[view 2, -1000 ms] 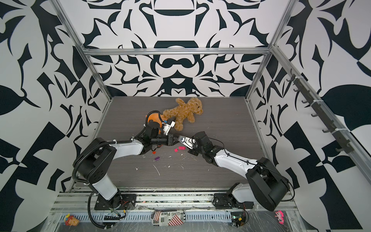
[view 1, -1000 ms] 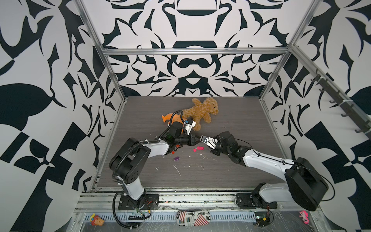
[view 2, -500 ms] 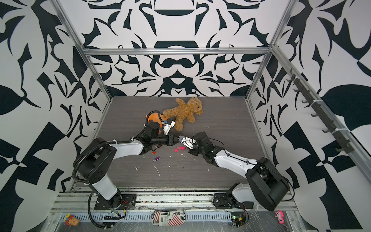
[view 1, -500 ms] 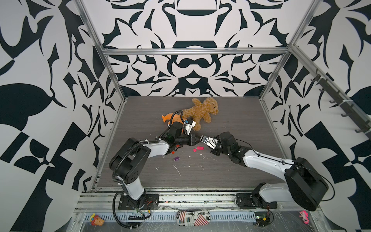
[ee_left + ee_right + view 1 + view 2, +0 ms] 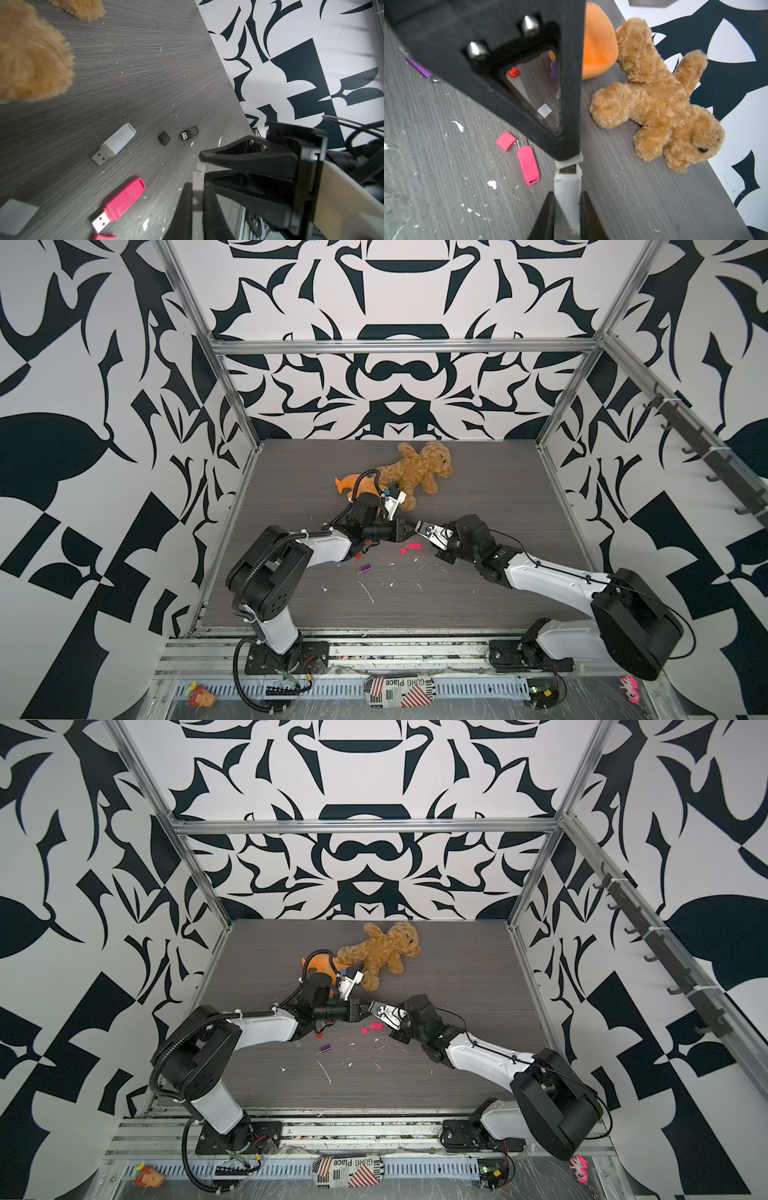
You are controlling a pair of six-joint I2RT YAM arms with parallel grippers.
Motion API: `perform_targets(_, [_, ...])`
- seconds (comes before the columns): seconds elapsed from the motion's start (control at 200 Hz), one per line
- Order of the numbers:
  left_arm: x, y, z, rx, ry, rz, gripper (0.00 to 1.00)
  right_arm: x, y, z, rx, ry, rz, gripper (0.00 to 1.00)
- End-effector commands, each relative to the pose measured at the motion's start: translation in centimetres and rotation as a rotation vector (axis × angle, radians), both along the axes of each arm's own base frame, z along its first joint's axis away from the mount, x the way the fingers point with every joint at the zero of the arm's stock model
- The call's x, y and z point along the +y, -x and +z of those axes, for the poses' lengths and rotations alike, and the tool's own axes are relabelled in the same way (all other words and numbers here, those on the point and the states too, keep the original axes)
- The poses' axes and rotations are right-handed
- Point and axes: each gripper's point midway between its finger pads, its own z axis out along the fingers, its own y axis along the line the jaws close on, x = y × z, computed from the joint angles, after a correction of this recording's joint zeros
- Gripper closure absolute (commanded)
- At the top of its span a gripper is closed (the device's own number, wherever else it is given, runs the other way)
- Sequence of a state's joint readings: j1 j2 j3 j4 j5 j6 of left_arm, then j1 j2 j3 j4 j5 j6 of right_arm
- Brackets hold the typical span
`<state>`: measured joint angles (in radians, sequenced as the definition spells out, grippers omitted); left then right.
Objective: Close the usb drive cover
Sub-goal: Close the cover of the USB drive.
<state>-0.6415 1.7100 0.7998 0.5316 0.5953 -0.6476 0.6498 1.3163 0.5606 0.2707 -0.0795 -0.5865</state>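
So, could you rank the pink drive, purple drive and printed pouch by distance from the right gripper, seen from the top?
From the right gripper:
1. Pink drive, lying close beside it.
2. Purple drive, farther over by the left arm.
3. Printed pouch, on the front rail.

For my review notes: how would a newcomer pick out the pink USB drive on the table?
Start at the brown teddy bear at the back of the grey table. Straight in front of it, toward the near edge, lies the pink USB drive. Unlike the purple drive nearby, it is bright pink with its metal plug bare and a matching pink cap loose beside the plug.
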Motion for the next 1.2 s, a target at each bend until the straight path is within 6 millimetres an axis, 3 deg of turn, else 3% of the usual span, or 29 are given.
perform_targets(0.0, [0.2, 0.3, -0.4, 0.011, -0.007, 0.005, 0.91, 1.1, 0.0, 2.5, -0.062, -0.079, 0.032, 0.80])
perform_targets(0.325, [0.0, 0.7, -0.1, 0.007, 0.004, -0.021, 0.91, 1.6, 0.9, 1.9, -0.105, -0.016, 0.144, 0.80])
perform_targets(0.59, [0.1, 1.1, -0.4, 0.004, -0.024, -0.050, 0.91, 2.8, 1.1, 2.7, -0.186, 0.036, 0.284, 0.80])
perform_targets(1.2, [-0.8, 1.7, -0.7, 0.000, -0.010, -0.093, 0.92, 5.3, 0.5, 7.1, -0.238, -0.109, 0.344, 0.82])
